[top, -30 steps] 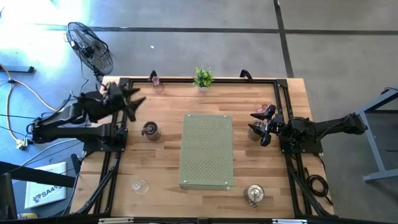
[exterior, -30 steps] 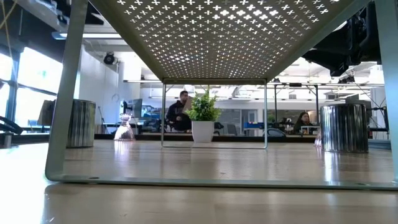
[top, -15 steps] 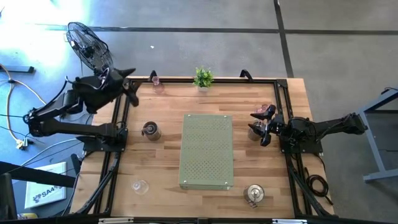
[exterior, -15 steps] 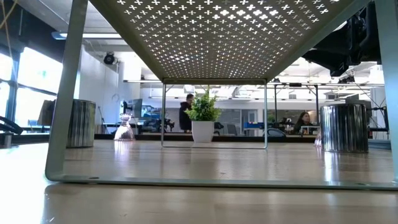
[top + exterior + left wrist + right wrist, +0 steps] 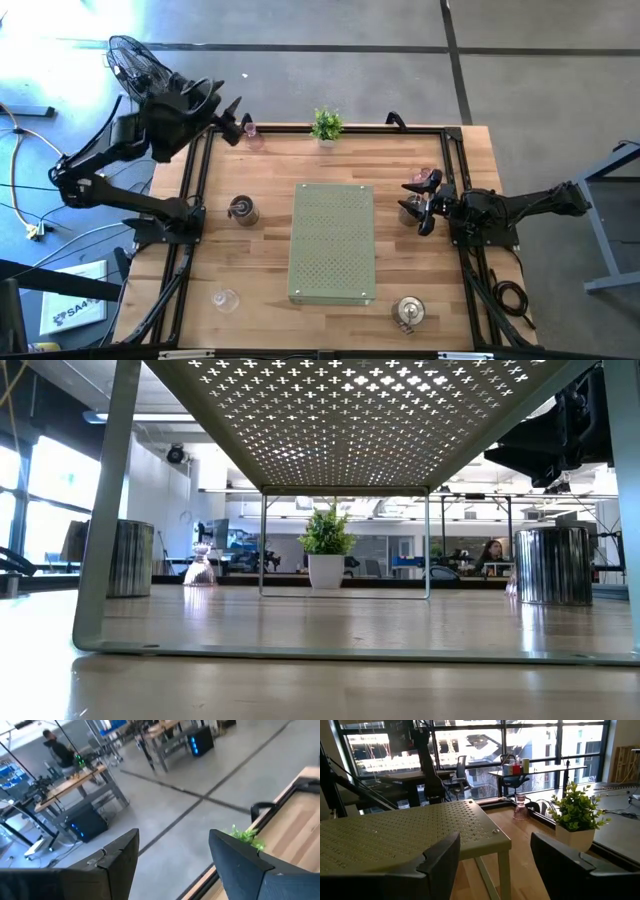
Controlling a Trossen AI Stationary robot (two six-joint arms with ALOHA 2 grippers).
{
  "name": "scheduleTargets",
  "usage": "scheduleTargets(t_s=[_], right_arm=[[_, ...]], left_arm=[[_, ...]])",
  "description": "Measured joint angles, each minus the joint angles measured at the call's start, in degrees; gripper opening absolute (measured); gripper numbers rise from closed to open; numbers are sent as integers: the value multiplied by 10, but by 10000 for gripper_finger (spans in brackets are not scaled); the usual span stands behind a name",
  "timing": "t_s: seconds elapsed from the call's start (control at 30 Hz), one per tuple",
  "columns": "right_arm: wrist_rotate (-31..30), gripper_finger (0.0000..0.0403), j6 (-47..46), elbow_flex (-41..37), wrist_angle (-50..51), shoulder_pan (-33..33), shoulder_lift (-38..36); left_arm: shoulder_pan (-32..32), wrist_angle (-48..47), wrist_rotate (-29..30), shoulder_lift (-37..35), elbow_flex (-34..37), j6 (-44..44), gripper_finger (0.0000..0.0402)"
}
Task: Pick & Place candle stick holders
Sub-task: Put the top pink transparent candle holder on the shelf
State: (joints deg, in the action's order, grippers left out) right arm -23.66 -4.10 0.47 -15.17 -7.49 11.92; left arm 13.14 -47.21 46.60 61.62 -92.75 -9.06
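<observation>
A pinkish glass holder [image 5: 251,133] stands at the table's far left edge; it also shows in the low view [image 5: 200,567] and the right wrist view [image 5: 521,807]. A silvery holder [image 5: 242,209] stands left of the green perforated stand [image 5: 333,243]. A clear glass holder [image 5: 225,298] and another silvery holder [image 5: 408,311] stand near the front. A further silvery holder [image 5: 552,565] stands by my right gripper [image 5: 417,200], which is open and empty. My left gripper [image 5: 238,118] is open and empty, raised in the air just left of the pinkish holder.
A small green potted plant [image 5: 326,125] stands at the middle of the far edge. The green stand fills the table's centre on thin legs [image 5: 100,520]. A black fan [image 5: 145,75] stands off the table's far left corner. A black frame rail [image 5: 190,200] runs along each side.
My left gripper has risen and swung toward the table's far edge, ending beside the pinkish holder at the far left. In the room behind, a person has walked out of sight past the plant.
</observation>
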Motion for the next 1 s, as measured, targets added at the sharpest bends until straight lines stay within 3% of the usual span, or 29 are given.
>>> scheduleTargets(t_s=[0.27,0.5,0.63,0.73,1.0], right_arm=[[0,238,-15,0,6,0,0],[0,238,-15,0,10,0,0],[0,238,-15,0,14,0,0],[0,237,-15,0,21,0,0],[0,236,-25,0,38,0,0]], left_arm=[[174,-127,-183,89,-126,56,237],[326,-153,-324,147,-145,136,237],[382,-196,-369,191,-145,175,237],[412,-237,-369,224,-144,185,237],[435,-298,-417,304,-143,199,237]])
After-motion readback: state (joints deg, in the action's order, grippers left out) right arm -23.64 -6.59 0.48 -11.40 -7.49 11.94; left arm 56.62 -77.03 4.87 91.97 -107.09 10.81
